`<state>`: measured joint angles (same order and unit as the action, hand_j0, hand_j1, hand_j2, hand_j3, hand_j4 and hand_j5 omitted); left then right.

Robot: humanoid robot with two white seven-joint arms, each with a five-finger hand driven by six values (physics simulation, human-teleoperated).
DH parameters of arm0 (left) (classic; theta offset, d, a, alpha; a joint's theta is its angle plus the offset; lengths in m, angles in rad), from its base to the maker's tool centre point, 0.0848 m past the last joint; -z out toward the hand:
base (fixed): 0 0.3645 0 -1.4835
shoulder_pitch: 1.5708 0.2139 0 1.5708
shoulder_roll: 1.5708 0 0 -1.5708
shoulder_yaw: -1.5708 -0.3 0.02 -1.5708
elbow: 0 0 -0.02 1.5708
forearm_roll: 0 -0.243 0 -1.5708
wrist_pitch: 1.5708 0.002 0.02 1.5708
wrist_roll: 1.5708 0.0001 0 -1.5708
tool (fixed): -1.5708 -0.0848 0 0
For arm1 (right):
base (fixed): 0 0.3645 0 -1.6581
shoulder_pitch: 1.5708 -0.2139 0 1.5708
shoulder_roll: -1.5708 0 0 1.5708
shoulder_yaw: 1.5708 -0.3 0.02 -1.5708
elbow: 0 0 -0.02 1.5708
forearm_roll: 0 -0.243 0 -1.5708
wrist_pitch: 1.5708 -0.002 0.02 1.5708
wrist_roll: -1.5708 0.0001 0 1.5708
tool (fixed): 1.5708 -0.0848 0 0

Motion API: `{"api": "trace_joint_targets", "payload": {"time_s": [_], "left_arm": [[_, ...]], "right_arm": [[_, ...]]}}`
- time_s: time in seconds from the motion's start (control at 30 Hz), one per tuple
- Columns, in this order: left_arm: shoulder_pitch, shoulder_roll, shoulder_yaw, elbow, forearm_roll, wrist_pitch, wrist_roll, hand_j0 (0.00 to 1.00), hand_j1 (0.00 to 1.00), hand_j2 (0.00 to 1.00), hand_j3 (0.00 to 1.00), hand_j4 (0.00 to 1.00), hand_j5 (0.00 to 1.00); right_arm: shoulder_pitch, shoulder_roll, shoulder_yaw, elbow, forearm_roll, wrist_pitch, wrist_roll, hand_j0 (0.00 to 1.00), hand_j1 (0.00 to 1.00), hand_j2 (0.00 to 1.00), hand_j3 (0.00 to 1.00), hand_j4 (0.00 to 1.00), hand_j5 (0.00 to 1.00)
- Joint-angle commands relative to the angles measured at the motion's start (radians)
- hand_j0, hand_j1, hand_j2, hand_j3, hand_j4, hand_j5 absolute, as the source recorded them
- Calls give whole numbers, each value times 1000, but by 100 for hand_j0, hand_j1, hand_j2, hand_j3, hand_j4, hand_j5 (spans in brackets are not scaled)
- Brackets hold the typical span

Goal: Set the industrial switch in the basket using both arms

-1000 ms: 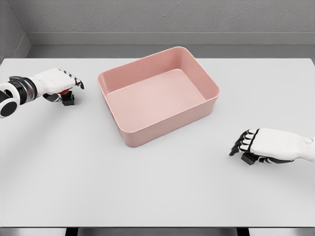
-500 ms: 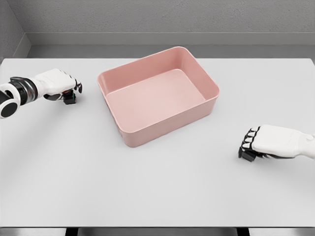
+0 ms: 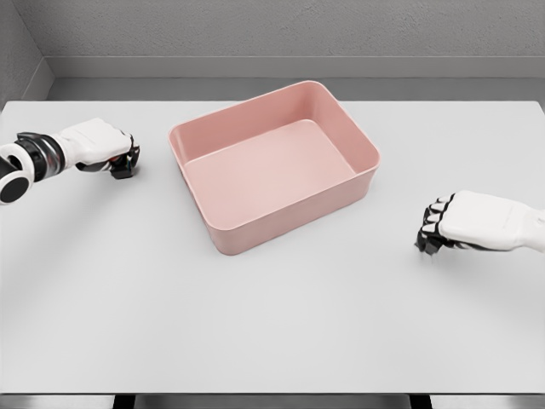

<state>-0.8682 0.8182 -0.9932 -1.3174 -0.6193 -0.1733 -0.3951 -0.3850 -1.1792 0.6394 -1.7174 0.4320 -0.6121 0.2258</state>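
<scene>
Two hands are well apart over the table [image 3: 272, 341], the empty pink basket [image 3: 274, 162] between them. The left hand [image 3: 102, 146] curls over a small dark switch [image 3: 124, 167]; the right hand [image 3: 464, 227] is also curled (whatever it covers stays hidden), and is already lifting, while the left looks ready to lift.

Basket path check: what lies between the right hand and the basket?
Head view: only bare table lies between the right hand and the basket.
</scene>
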Motion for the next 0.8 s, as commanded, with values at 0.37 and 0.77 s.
{"api": "trace_joint_targets", "payload": {"time_s": [0.37,0.77], "left_arm": [[-113,91,10,-46,118,-172,-33,45,45,45,45,45,45],[-215,59,31,-75,207,-250,-102,45,45,45,45,45,45]], "right_arm": [[-118,110,-9,58,-12,1,3,47,47,47,47,47,47],[-187,173,-9,91,-15,1,3,47,47,47,47,47,47]]}}
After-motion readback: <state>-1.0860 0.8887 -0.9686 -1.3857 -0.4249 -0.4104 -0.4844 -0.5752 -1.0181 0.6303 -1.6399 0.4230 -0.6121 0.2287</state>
